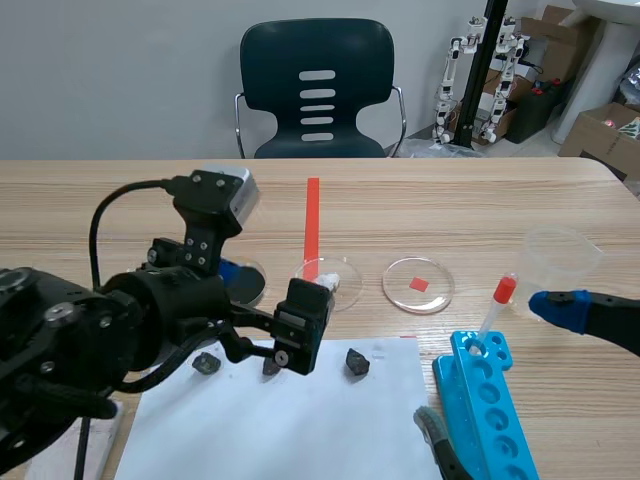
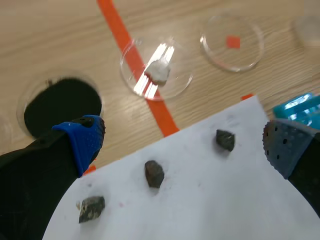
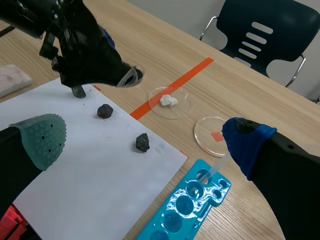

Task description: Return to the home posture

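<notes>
Claws: my left gripper (image 2: 183, 142) and right gripper (image 3: 145, 142) are both spread wide, pinching nothing.
Left position: hovering over the white paper (image 2: 200, 200), above the dark stones (image 2: 154, 173).
Right position: over the blue rack (image 3: 185, 210), with its red-capped tube (image 1: 492, 318) close by my blue pad (image 3: 245, 142).
Load: none, though there are things to take hold of. I judge both arms will draw back light and free.
Hazard: the tube looks light and tippy, and the clear dishes (image 2: 156, 70) look brittle. I would lift clear first.
</notes>
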`<state>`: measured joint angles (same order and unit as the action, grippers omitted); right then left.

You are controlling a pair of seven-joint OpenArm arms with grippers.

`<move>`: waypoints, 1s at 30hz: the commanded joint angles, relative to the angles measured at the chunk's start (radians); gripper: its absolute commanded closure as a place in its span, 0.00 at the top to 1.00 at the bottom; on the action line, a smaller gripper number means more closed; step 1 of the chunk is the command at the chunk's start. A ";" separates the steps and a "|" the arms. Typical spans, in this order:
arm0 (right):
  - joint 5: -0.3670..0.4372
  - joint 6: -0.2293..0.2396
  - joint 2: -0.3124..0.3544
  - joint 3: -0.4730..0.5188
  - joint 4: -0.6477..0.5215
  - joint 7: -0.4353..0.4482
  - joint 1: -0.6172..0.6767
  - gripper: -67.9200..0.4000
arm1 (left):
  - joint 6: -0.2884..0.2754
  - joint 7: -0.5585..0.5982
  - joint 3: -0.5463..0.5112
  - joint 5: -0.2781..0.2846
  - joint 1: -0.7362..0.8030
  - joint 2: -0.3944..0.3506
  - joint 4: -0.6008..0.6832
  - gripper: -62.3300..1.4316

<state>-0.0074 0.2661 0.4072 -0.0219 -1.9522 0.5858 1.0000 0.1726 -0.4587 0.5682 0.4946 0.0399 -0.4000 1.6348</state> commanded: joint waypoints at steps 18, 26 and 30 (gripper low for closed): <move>0.012 -0.005 0.000 0.006 -0.023 0.015 -0.005 1.00 | -0.349 0.393 -0.346 0.006 0.302 -0.158 0.078 1.00; 0.012 -0.005 0.000 0.006 -0.023 0.015 -0.005 1.00 | -0.397 0.549 -0.465 -0.127 0.478 -0.158 0.171 1.00; 0.012 -0.005 0.000 0.006 -0.023 0.015 -0.005 1.00 | -0.409 0.648 -0.497 -0.189 0.569 -0.157 0.207 1.00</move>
<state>-0.0074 0.2661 0.4072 -0.0219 -1.9522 0.5854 1.0000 -0.2375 0.1699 0.0700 0.3042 0.5968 -0.5652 1.8271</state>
